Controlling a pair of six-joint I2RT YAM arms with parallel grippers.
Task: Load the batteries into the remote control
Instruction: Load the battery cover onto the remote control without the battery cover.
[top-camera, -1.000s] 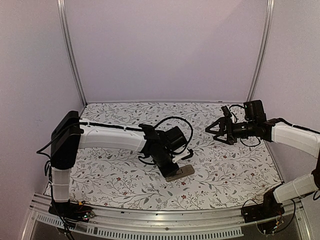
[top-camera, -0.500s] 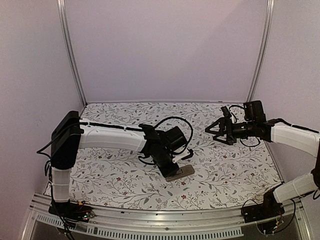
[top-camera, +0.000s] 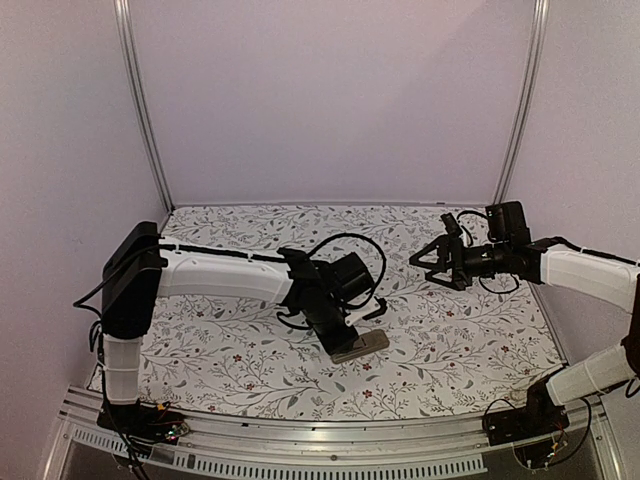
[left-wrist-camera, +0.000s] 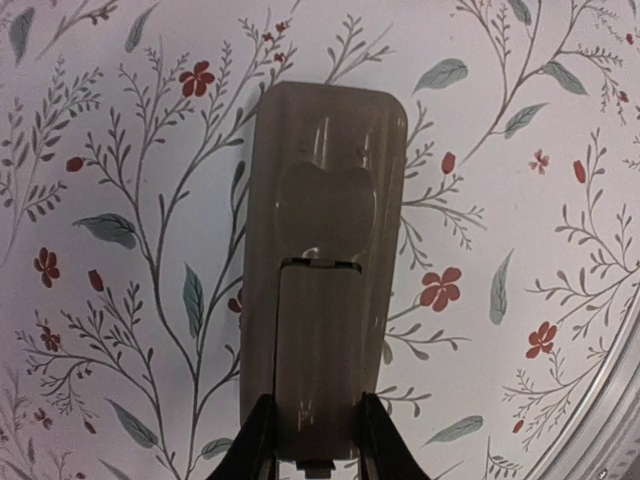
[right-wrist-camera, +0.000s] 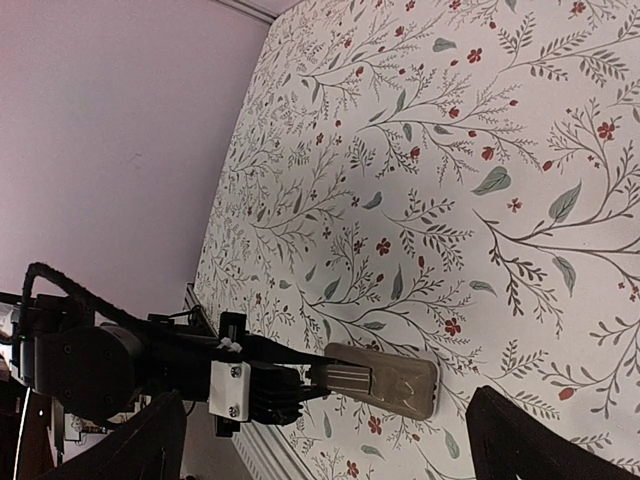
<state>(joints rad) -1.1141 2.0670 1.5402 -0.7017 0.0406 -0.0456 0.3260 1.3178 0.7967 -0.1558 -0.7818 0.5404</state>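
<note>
Seemingly unmoved, left gripper (left-wrist-camera: 314, 425) pinching tan remote (left-wrist-camera: 325, 210)

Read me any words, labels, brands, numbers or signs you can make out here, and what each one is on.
No readable text in any view.
remote control: back up, moulded shapes and a cover seam only, no lettering.
tablecloth: floral pattern only.
left arm, right arm: any marking too small to tell.

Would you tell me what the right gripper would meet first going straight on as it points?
Probably the remote control, framed between the right gripper's open fingers in its wrist view; depth unclear, perhaps tablecloth first.
</note>
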